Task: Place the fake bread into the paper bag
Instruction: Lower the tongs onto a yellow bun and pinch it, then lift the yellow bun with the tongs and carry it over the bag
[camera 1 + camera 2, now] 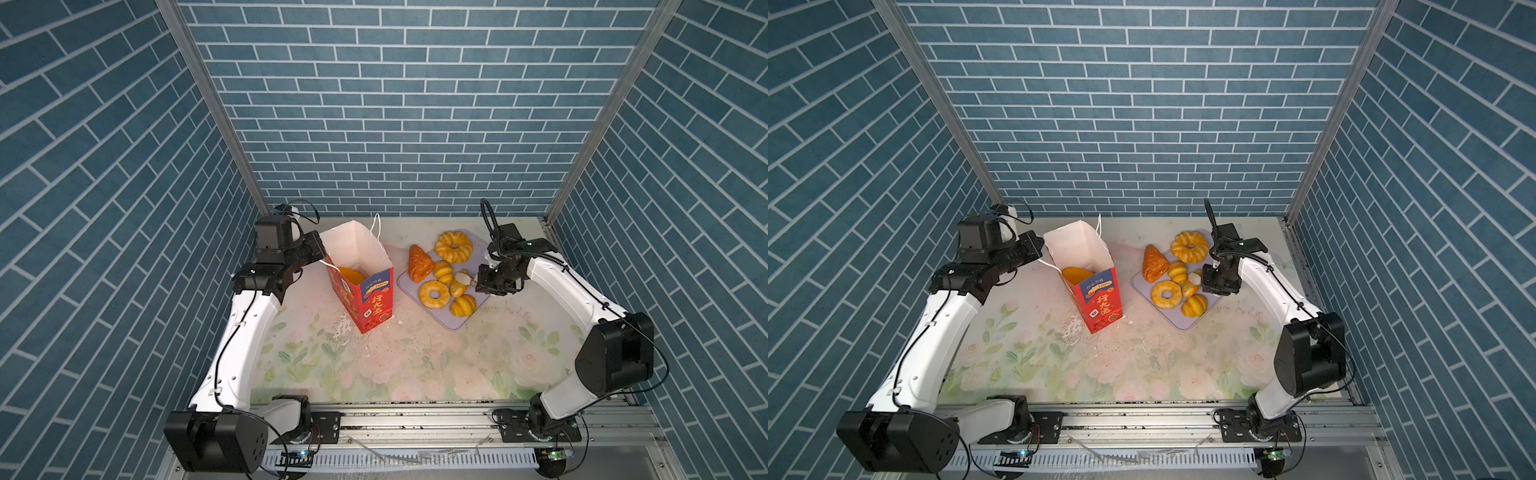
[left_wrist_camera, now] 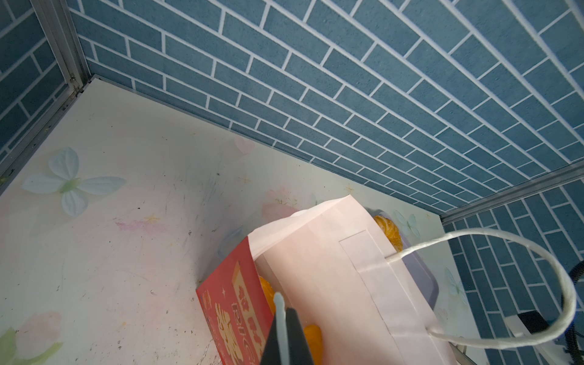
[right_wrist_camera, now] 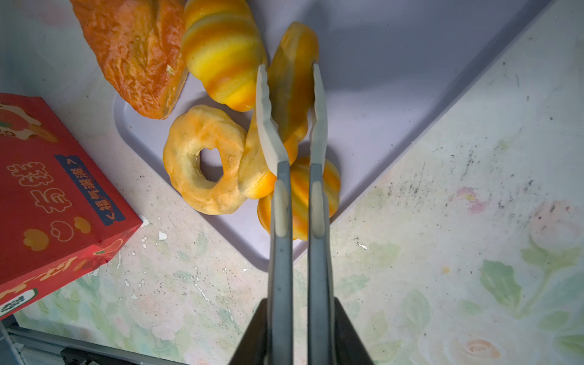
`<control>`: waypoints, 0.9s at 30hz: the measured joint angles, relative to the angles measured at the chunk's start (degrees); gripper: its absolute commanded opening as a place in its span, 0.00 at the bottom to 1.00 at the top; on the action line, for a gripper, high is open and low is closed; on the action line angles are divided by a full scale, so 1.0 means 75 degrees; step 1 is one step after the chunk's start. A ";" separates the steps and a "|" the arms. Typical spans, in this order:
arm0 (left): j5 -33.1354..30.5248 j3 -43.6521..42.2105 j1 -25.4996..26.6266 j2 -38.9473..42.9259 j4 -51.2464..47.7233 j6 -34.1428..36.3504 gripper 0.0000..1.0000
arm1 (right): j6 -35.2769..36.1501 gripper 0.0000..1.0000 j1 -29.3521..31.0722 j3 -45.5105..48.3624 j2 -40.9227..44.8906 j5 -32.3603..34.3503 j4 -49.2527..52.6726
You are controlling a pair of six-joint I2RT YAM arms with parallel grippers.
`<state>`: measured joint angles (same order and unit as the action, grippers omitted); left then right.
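Right pincer (image 3: 288, 67) clamped on ridged roll (image 3: 294, 107) over tray (image 3: 395, 79); left pincer (image 2: 279, 300) pinched on paper bag (image 2: 316, 268) rim

Left gripper (image 2: 280, 328) closed, arm bent; right gripper (image 3: 288, 68) angled down, clamping ridged roll (image 3: 294, 47).

The paper bag (image 1: 370, 307) is red with a blue side panel, white lining and white cord handle (image 2: 537, 335). The fake bread (image 1: 462, 306) is glossy golden-yellow, some pieces orange-striped; the croissant (image 1: 419, 264) is red-brown. Lilac tray (image 1: 451, 320) — pale floral desk (image 1: 415, 365) — blue brick-patterned walls (image 1: 395, 104).
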<state>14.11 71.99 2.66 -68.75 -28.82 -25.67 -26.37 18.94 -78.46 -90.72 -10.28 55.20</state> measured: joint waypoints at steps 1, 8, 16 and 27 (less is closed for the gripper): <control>0.0000 0.0000 0.0000 0.0000 0.0000 0.0000 0.00 | -0.0044 0.21 -0.0006 -0.0003 0.0020 0.0000 -0.0044; -0.0006 0.0000 0.0000 0.0003 0.0000 0.0000 0.00 | -0.0114 0.18 -0.0032 -0.0085 0.0245 0.0058 -0.0268; -0.0017 0.0000 0.0000 0.0003 0.0000 0.0000 0.00 | -0.0090 0.17 -0.0044 -0.0472 0.0764 0.0262 -0.0428; -0.0017 0.0000 0.0000 0.0041 0.0000 -0.0003 0.00 | 0.0568 0.16 -0.0050 -0.1920 0.1084 0.0472 -0.0580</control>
<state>13.98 71.99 2.66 -68.45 -28.82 -25.69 -22.11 18.57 -92.86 -82.59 -6.74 50.85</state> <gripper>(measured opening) 0.044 0.260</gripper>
